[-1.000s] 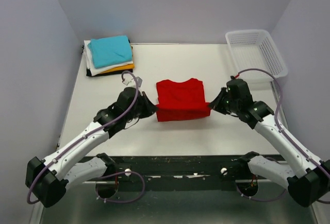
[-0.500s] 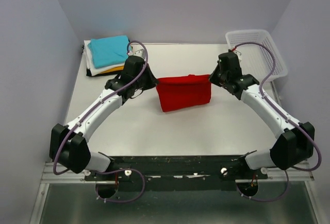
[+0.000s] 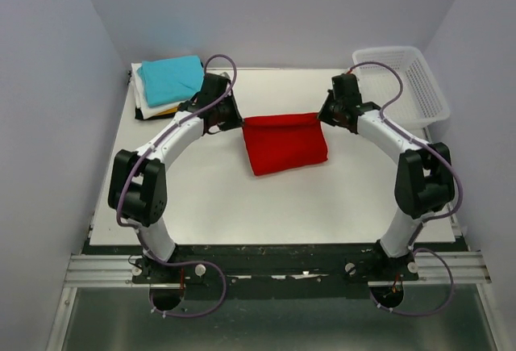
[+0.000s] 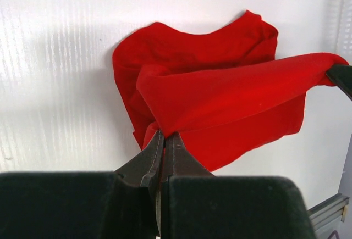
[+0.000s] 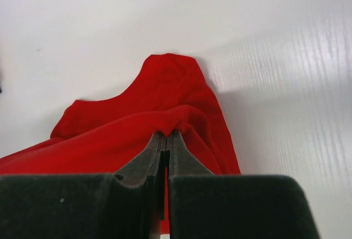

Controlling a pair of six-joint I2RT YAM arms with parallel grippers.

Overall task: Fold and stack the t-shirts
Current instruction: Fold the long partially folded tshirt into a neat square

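The red t-shirt (image 3: 285, 143) hangs folded in half between my two arms above the middle of the table, its far edge stretched taut. My left gripper (image 3: 239, 121) is shut on the shirt's left upper corner (image 4: 159, 126). My right gripper (image 3: 321, 115) is shut on the right upper corner (image 5: 168, 128). The lower part of the red shirt (image 4: 181, 46) still drapes onto the table. A stack of folded t-shirts (image 3: 169, 85), teal on top with white, orange and black beneath, lies at the far left corner.
A white lattice basket (image 3: 403, 85) stands at the far right corner. The white table (image 3: 242, 206) is walled by grey panels on three sides. The arms' bases sit on a dark rail at the near edge.
Both grippers carried the red shirt's near edge toward the far side, doubling the shirt over. The arms now reach far forward.
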